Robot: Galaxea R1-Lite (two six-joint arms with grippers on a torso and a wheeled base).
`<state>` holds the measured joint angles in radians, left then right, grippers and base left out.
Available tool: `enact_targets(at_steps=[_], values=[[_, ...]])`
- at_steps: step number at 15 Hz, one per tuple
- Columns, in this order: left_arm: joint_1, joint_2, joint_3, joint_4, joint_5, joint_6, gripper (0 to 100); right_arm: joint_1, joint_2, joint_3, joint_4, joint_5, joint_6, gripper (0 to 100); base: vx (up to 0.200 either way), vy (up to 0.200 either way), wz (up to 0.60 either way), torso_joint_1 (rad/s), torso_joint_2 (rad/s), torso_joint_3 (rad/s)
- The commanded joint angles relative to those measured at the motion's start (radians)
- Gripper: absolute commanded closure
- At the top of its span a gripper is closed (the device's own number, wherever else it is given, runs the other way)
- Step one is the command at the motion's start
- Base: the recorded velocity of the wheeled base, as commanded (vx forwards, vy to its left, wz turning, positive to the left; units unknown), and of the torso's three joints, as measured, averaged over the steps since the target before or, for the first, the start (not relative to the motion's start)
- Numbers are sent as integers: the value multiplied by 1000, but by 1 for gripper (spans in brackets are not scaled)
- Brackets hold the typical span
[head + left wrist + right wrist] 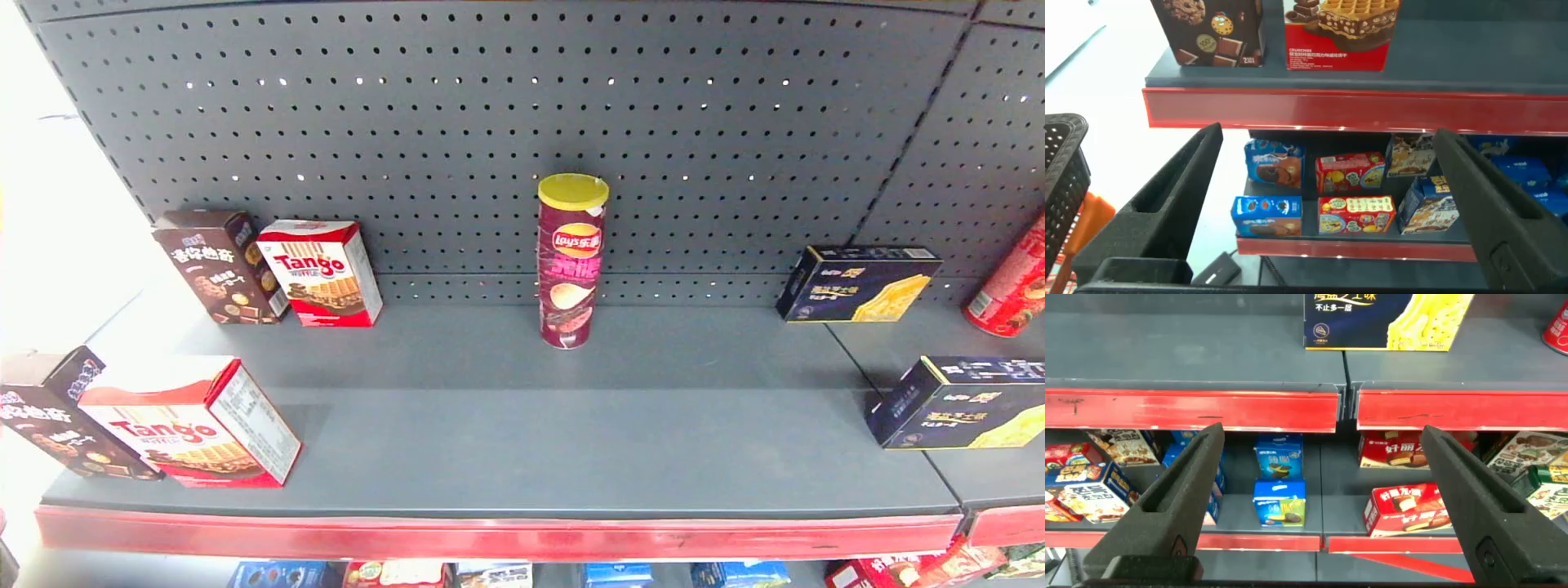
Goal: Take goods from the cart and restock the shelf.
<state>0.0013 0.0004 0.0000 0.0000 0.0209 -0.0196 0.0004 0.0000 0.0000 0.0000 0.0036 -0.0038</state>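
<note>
Left hand and right hand, both wide open and empty, face the grey shelf, where a tall chips can stands alone at centre frame and would likely topple if a careless restocking reach clipped it.

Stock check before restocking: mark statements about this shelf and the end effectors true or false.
1. The purple cylindrical chip can with a yellow lid stands upright on the grey metal shelf. True.
2. Both end effectors grip boxes. False: left end effector and right end effector are open, empty.
3. Two red-and-white cardboard wafer boxes stand left of the can. True.
4. The dark blue cardboard boxes lie left of the can. False: both dark blue boxes are on its right.
</note>
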Motion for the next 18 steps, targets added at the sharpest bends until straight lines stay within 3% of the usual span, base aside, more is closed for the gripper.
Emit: enact_targets(at_steps=[1,14,18], values=[[0,0,0,0,1,0,0,0,0,0,0,-1,1,0,0,0,0,0,0,0],[0,0,0,0,1,0,0,0,2,0,0,-8,-12,0,0,0,600,2,4,3],[0,0,0,0,1,0,0,0,0,0,0,-11,-1,0,0,0,0,0,0,0]])
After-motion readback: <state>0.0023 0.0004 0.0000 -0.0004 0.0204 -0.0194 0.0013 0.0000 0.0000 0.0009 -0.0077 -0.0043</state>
